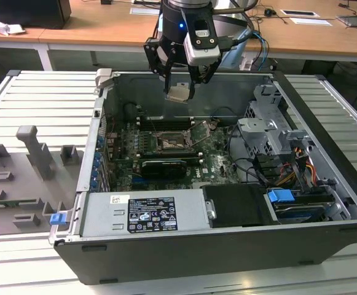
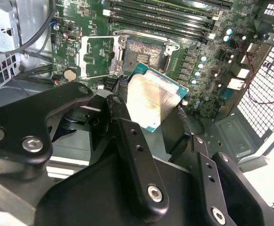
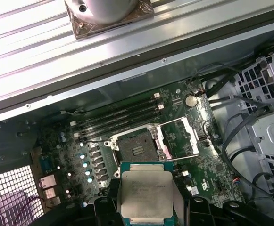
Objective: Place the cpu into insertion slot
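Observation:
My gripper (image 1: 179,92) hangs above the open computer case, shut on the cpu (image 1: 179,93), a thin square chip with a pale silver face and a teal edge. In both wrist views the cpu (image 2: 151,99) (image 3: 146,194) sits between the black fingers (image 2: 127,141). The insertion slot (image 1: 170,143), a dark square socket with a shiny metal frame swung open beside it, lies on the green motherboard below and nearer the camera than the chip in the exterior view. Both wrist views show the insertion slot (image 3: 137,147) (image 2: 146,52) uncovered, a little apart from the held chip.
Long black memory slots (image 3: 122,113) run beside the socket. A black graphics card (image 1: 163,166) lies on the board's near side. The drive cage and cables (image 1: 270,135) fill the case at the exterior view's right. The case walls (image 1: 104,117) surround the board. Grey fixtures (image 1: 37,153) stand on the ribbed table.

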`<state>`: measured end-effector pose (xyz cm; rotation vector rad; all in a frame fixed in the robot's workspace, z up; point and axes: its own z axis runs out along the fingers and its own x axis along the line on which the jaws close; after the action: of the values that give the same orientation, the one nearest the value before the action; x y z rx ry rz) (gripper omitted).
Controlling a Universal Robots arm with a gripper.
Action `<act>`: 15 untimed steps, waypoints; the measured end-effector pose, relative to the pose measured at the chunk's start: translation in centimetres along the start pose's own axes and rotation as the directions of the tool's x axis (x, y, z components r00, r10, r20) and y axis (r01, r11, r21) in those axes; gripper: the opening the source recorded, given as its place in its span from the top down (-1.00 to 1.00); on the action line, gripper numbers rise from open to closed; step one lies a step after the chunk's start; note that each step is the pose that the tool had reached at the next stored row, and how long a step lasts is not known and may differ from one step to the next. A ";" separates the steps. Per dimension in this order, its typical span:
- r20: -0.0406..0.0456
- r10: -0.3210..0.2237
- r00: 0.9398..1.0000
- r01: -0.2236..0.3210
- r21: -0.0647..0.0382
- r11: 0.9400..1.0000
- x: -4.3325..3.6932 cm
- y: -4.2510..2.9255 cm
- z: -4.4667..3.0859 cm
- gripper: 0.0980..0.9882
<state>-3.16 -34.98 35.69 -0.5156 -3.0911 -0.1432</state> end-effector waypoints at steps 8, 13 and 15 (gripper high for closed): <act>0.002 0.022 1.000 -0.022 0.000 1.000 0.00 -0.01 0.07 0.03; 0.003 0.039 0.999 -0.039 -0.001 0.999 0.00 -0.01 0.12 0.03; 0.004 0.046 0.999 -0.046 -0.001 0.999 0.00 -0.01 0.15 0.03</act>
<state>-3.16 -34.98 35.54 -0.5879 -3.0802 -0.1434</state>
